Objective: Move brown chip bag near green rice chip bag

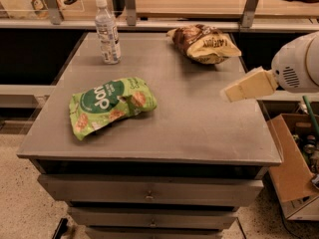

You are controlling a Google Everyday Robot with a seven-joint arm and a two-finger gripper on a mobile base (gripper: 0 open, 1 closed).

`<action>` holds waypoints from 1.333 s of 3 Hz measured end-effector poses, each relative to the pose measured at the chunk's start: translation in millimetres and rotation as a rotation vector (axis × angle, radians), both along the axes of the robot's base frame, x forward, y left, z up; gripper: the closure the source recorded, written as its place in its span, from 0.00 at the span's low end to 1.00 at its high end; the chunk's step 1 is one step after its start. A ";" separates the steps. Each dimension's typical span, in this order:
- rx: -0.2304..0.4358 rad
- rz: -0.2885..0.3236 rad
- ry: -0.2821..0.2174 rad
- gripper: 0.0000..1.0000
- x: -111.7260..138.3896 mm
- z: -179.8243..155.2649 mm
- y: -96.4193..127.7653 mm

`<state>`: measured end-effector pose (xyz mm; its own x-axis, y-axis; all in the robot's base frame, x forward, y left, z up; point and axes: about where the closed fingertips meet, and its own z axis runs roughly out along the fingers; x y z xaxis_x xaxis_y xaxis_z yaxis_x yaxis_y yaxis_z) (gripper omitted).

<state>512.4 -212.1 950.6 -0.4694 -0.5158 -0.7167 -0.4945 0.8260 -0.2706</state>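
In the camera view, a grey bench (199, 128) is carrying three things. The green bag (110, 105) is lying flat on the bench's left half, toward the front edge, with its round logo facing up. The brown bag (205, 44) is lying well apart from the green bag, far behind it and to its right, by the back edge. A bottle (107, 31) is standing upright behind the green bag, near the back left corner.

The tool (228, 93) is hanging over the bench to the right of the green bag, well apart from it. It is pointing left toward the green bag and touching nothing. It is sitting in front of the brown bag. I cannot tell if the tool is open wide or narrow. A cardboard box (294, 183) is sitting on the floor, far right of the green bag.
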 end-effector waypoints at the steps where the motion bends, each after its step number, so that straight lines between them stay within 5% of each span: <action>1: 0.000 0.000 0.000 0.00 0.0 0.0 0.0; 4: 0.138 -0.017 -0.041 0.00 58.6 -16.0 38.3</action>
<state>571.0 -173.8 934.7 -0.4457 -0.4036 -0.7990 -0.4712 0.8647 -0.1739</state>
